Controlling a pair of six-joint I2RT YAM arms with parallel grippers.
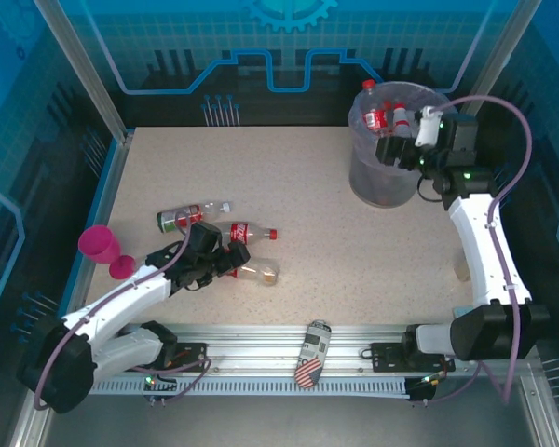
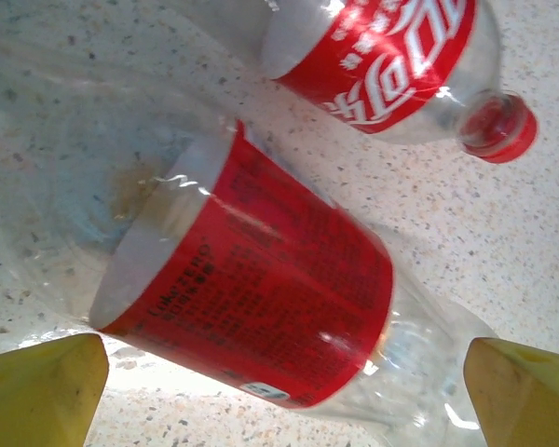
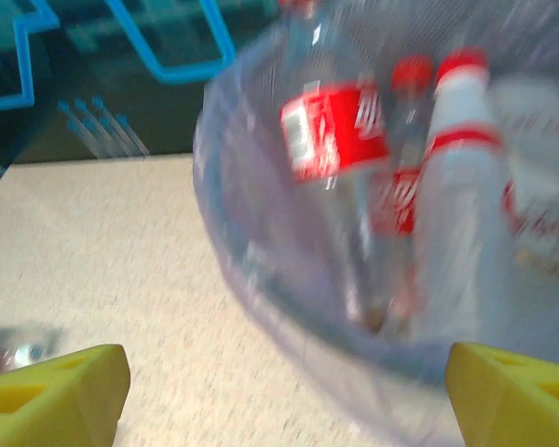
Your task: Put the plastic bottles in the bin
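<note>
Three plastic bottles lie at the left of the table: a green-labelled one [image 1: 191, 218], a red-labelled one with a red cap [image 1: 249, 232] and a red-labelled one [image 1: 259, 272]. My left gripper [image 1: 231, 264] is open and low over that last bottle [image 2: 261, 289], with its yellow fingers [image 2: 42, 386] wide on either side. The red-capped bottle [image 2: 391, 56] lies just beyond. The grey bin [image 1: 384, 177] with its lavender bag stands at the back right and holds several bottles [image 3: 335, 126]. My right gripper [image 1: 393, 154] hangs open at the bin's front rim, and the blurred bin wall [image 3: 289, 279] is close ahead of it.
A pink cup [image 1: 102, 250] stands at the left edge, close to my left arm. A stars-and-stripes can [image 1: 312, 354] lies on the rail at the near edge. Bare tabletop [image 1: 354, 251] stretches between the bottles and the bin.
</note>
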